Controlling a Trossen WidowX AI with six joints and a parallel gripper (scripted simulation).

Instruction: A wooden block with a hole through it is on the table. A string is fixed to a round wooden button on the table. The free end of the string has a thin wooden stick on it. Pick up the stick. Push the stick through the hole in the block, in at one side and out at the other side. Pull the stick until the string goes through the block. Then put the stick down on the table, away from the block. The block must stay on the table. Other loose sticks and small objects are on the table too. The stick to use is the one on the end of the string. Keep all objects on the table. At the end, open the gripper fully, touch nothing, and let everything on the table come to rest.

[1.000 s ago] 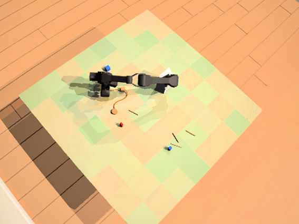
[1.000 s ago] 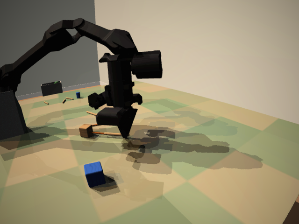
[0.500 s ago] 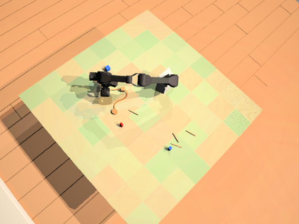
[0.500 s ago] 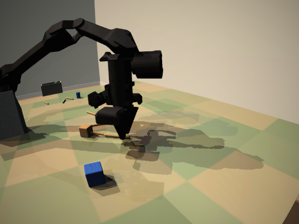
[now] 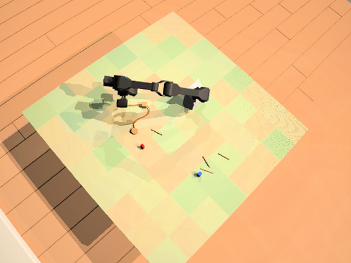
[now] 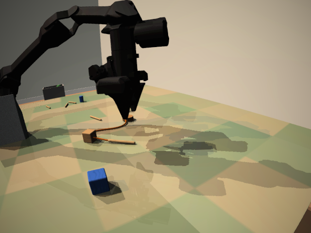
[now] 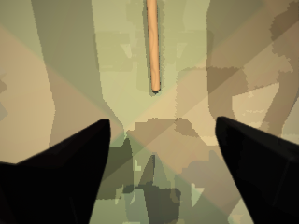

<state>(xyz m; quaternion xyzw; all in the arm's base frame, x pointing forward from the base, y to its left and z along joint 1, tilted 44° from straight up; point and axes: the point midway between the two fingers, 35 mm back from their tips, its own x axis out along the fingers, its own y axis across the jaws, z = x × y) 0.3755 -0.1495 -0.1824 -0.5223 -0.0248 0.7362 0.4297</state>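
Observation:
The wooden block (image 5: 144, 105) (image 6: 89, 136) stands on the table. The orange string (image 5: 149, 110) runs from the round button (image 5: 134, 130) (image 6: 130, 117) in a curve to one side of the block and comes out at the other side. There the stick (image 6: 122, 141) (image 7: 153, 47) on its end lies on the table, clear of the block. My gripper (image 6: 129, 114) (image 7: 163, 125) is open and empty, above the table. In the wrist view the stick's tip lies ahead of the fingertips, not between them. In the top view the hand hides the stick.
A blue cube (image 6: 98, 181) stands near the block, mostly hidden by the arm in the top view. A loose stick (image 5: 156, 131) (image 6: 95, 117) and a red piece (image 5: 142, 146) lie near the button. Several loose sticks lie farther off, by a blue cylinder (image 5: 199, 173) (image 6: 80, 99).

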